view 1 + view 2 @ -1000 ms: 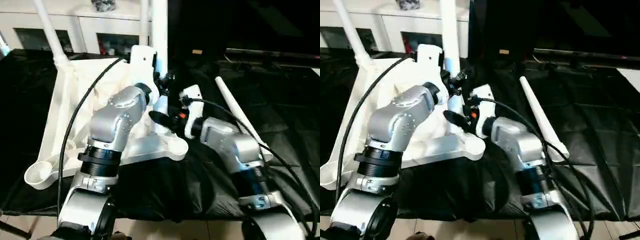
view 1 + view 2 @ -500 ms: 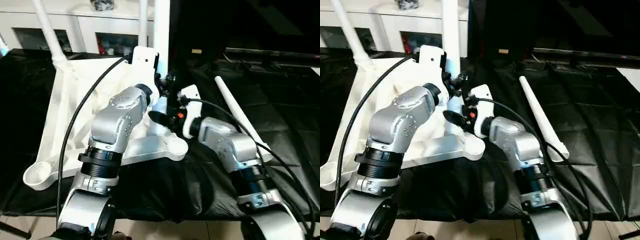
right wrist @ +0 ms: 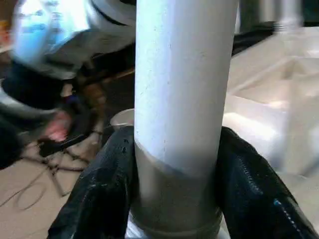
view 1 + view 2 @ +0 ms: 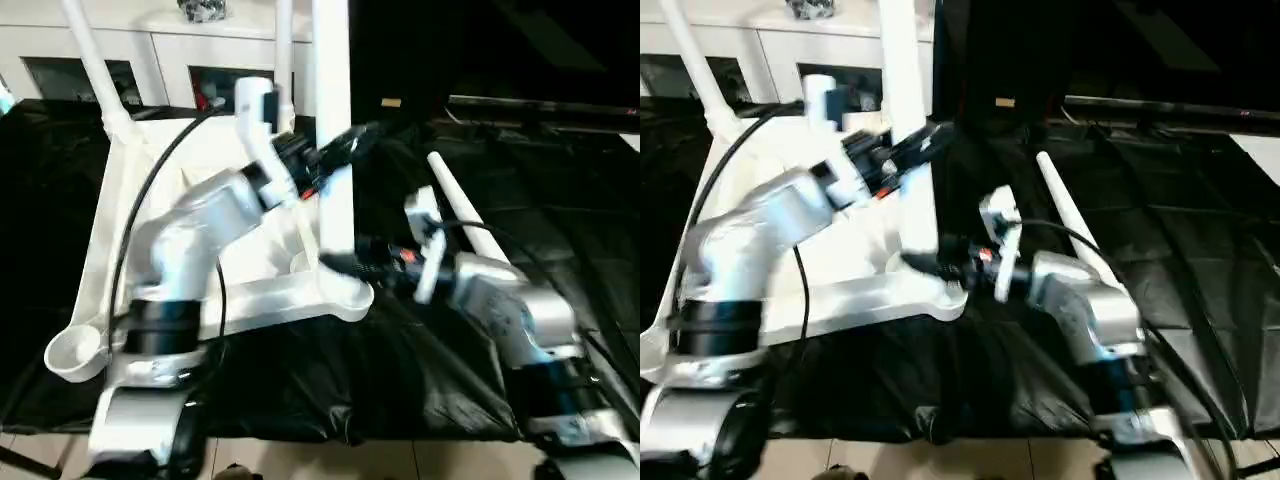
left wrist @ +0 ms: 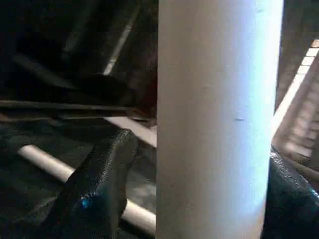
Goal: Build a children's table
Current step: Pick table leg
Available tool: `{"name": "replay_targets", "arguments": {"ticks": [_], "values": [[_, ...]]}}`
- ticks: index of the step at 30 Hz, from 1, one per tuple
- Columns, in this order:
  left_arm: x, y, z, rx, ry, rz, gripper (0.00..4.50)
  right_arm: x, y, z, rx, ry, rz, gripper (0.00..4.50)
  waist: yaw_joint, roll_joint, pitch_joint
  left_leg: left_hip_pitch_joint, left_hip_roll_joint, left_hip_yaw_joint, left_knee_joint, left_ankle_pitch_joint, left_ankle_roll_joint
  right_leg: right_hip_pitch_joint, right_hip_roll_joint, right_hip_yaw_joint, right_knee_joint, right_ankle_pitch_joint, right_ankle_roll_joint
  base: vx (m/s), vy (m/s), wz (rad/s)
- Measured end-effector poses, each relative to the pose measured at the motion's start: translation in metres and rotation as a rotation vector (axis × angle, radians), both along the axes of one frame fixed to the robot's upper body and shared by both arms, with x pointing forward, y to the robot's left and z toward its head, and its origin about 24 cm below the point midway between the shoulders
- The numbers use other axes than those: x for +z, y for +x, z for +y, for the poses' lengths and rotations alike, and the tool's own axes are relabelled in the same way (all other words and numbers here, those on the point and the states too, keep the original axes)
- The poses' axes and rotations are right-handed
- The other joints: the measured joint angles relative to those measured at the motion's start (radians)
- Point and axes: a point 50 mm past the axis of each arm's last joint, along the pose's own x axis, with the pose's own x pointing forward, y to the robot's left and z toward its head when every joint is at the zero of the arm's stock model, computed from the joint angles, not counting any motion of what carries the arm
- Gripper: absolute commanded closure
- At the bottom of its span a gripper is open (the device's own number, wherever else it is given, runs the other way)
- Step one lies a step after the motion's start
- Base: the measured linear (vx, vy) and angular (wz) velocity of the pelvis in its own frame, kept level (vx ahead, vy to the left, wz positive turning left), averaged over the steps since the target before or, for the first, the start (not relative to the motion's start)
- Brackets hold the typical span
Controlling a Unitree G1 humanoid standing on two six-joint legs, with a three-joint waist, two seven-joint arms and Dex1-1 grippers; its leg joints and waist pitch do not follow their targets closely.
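Both sets of fingers flank the upright leg [image 4: 333, 150] at the tabletop's near corner.

Right fingers [image 3: 251, 194] are clenched on that leg just above its corner socket [image 4: 345, 290], one on each side. Left fingers [image 5: 99, 189] stand released higher up the same leg, a gap showing between one finger and the white tube. Tabletop [image 4: 190, 165] lies underside up on the black-covered table [image 4: 560, 190]; more legs [image 4: 95, 65] stand at its far corners, one near socket [image 4: 75, 350] is bare, and a loose leg [image 4: 462, 215] lies beside my right arm.
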Motion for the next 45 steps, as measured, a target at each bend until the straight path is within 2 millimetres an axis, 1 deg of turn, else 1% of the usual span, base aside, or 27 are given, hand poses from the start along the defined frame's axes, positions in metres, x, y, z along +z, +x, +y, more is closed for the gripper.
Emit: {"name": "replay_targets", "arguments": {"ticks": [4, 6, 7, 9, 10, 11, 12, 16, 19, 20, 22, 24, 25, 26, 29, 31, 34, 41, 45], "values": [[-0.001, -0.006, 0.000, -0.073, -0.036, 0.006, 1.25, 0.003, -0.003, 0.001, 0.039, 0.030, 0.008, 2.56, 0.000, 0.000, 0.000, 0.001, 0.000, 0.000, 0.000, 0.000, 0.000, 0.001, 0.000, 0.000, 0.000, -0.001, 0.001, 0.000, 0.000, 0.00], [-0.001, -0.006, -0.001, -0.085, -0.046, 0.004, 1.54, 0.003, -0.003, 0.001, 0.048, 0.037, 0.013, 2.56, -0.001, 0.000, 0.000, 0.002, 0.000, 0.000, 0.000, 0.000, 0.000, 0.002, 0.000, 0.000, 0.000, -0.001, 0.002, 0.000, 0.000, 0.00], [-0.001, -0.006, -0.001, -0.085, -0.046, 0.004, 1.61, 0.003, -0.004, 0.000, 0.051, 0.038, 0.015, 2.56, -0.001, 0.001, 0.000, 0.002, 0.000, 0.000, 0.000, 0.000, 0.000, 0.002, 0.000, 0.000, 0.000, -0.001, 0.002, 0.000, 0.000, 0.00], [-0.001, -0.006, -0.002, -0.085, -0.044, 0.003, 1.61, 0.003, -0.004, -0.001, 0.052, 0.036, 0.016, 2.56, -0.001, 0.001, 0.000, 0.003, 0.000, 0.000, 0.000, 0.000, 0.000, 0.002, 0.000, 0.000, 0.000, -0.001, 0.002, 0.000, 0.000, 0.00], [-0.002, -0.006, -0.003, -0.088, -0.041, 0.004, 1.83, 0.002, -0.005, -0.002, 0.051, 0.035, 0.020, 2.56, -0.001, 0.000, 0.000, 0.003, 0.000, 0.000, 0.000, 0.000, 0.000, 0.003, 0.000, 0.000, 0.000, -0.001, 0.002, 0.000, 0.000, 0.00], [-0.002, -0.006, -0.003, -0.088, -0.038, 0.005, 1.83, 0.002, -0.005, -0.002, 0.051, 0.035, 0.022, 2.56, -0.001, 0.001, 0.000, 0.003, 0.000, 0.000, 0.000, 0.000, 0.000, 0.003, 0.000, 0.000, 0.000, -0.001, 0.002, 0.000, 0.000, 0.00], [-0.002, -0.006, -0.003, -0.083, -0.034, 0.006, 2.04, 0.002, -0.005, -0.002, 0.051, 0.034, 0.024, 2.57, -0.001, 0.001, 0.000, 0.003, 0.000, 0.000, 0.000, 0.000, 0.000, 0.003, 0.000, 0.000, 0.000, -0.001, 0.002, 0.000, 0.000, 0.00], [-0.002, -0.006, -0.004, -0.082, -0.034, 0.007, 2.22, 0.001, -0.005, -0.003, 0.040, 0.027, 0.027, 2.57, -0.001, 0.001, 0.000, 0.003, 0.000, 0.000, 0.000, 0.000, 0.000, 0.003, 0.000, 0.000, 0.000, -0.001, 0.002, 0.000, 0.000, 0.00], [-0.002, -0.006, -0.005, -0.078, -0.035, 0.007, 2.55, 0.001, -0.004, -0.004, 0.036, 0.025, 0.026, 2.57, -0.001, 0.001, 0.000, 0.003, 0.000, 0.000, 0.000, 0.000, 0.000, 0.003, 0.000, 0.000, 0.000, -0.001, 0.002, 0.000, 0.000, 0.00], [-0.002, -0.005, -0.005, -0.067, -0.030, 0.006, 2.57, 0.001, -0.004, -0.004, 0.028, 0.021, 0.025, 2.22, -0.001, 0.001, 0.000, 0.003, 0.000, 0.000, 0.000, 0.000, 0.000, 0.003, 0.000, 0.000, 0.000, -0.001, 0.002, 0.000, 0.000, 0.00], [-0.003, -0.003, -0.007, -0.026, -0.001, -0.004, 2.62, 0.001, -0.002, -0.003, -0.003, 0.001, 0.019, 1.85, -0.002, 0.001, 0.000, 0.003, 0.000, 0.000, 0.000, 0.000, 0.000, 0.003, 0.000, 0.000, 0.000, -0.001, 0.002, 0.000, 0.000, 0.00], [-0.004, 0.000, -0.007, 0.036, 0.042, -0.016, 2.63, 0.001, 0.001, -0.001, -0.037, -0.018, 0.015, 1.79, -0.002, 0.001, 0.000, 0.003, 0.000, 0.000, 0.000, 0.000, 0.000, 0.003, 0.000, 0.000, 0.000, -0.001, 0.002, 0.000, 0.000, 0.00], [-0.004, 0.001, -0.006, 0.078, 0.078, -0.028, 2.64, 0.001, 0.005, 0.000, -0.060, -0.026, 0.021, 1.54, -0.002, 0.001, 0.000, 0.004, 0.000, 0.000, 0.000, 0.000, 0.000, 0.003, 0.000, 0.000, 0.000, -0.001, 0.002, 0.000, 0.000, 0.00], [-0.005, 0.002, -0.007, 0.101, 0.099, -0.033, 2.64, 0.001, 0.006, 0.001, -0.074, -0.030, 0.023, 1.54, -0.003, 0.001, 0.000, 0.003, 0.000, 0.000, 0.000, 0.000, 0.000, 0.003, 0.000, 0.000, 0.000, -0.001, 0.002, 0.000, 0.000, 0.00], [-0.007, 0.007, -0.004, 0.217, 0.182, -0.037, 2.64, -0.001, 0.012, 0.005, -0.133, -0.055, 0.031, 1.23, -0.006, 0.002, 0.000, 0.003, 0.000, 0.000, 0.000, 0.000, 0.000, 0.002, 0.000, 0.000, 0.000, -0.001, 0.002, 0.000, 0.000, 0.00], [-0.009, 0.011, -0.002, 0.308, 0.239, -0.041, 2.64, -0.002, 0.021, 0.008, -0.200, -0.092, 0.029, 1.04, -0.007, 0.001, 0.000, 0.003, 0.001, 0.000, 0.000, 0.001, -0.001, 0.002, 0.000, 0.000, 0.001, -0.001, 0.002, 0.000, 0.000, 0.00], [-0.010, 0.012, -0.004, 0.366, 0.280, -0.055, 2.64, -0.004, 0.026, 0.009, -0.253, -0.122, 0.034, 1.01, -0.002, 0.001, 0.000, 0.003, 0.001, 0.000, 0.000, 0.001, -0.001, 0.002, 0.000, 0.000, 0.001, -0.001, 0.003, 0.000, 0.000, 0.00], [-0.010, 0.015, -0.006, 0.450, 0.302, -0.078, 2.65, -0.002, 0.035, 0.014, -0.299, -0.149, 0.043, 1.01, -0.003, 0.001, 0.000, 0.002, 0.001, 0.000, 0.000, 0.001, -0.001, 0.002, 0.000, 0.000, 0.000, -0.001, 0.002, 0.000, 0.000, 0.00], [-0.010, 0.016, -0.007, 0.475, 0.309, -0.079, 2.65, -0.002, 0.037, 0.014, -0.304, -0.152, 0.049, 1.01, -0.003, 0.001, 0.000, 0.002, 0.001, 0.000, 0.000, 0.001, -0.001, 0.002, 0.000, 0.000, 0.000, -0.001, 0.002, 0.000, 0.000, 0.00]]}}
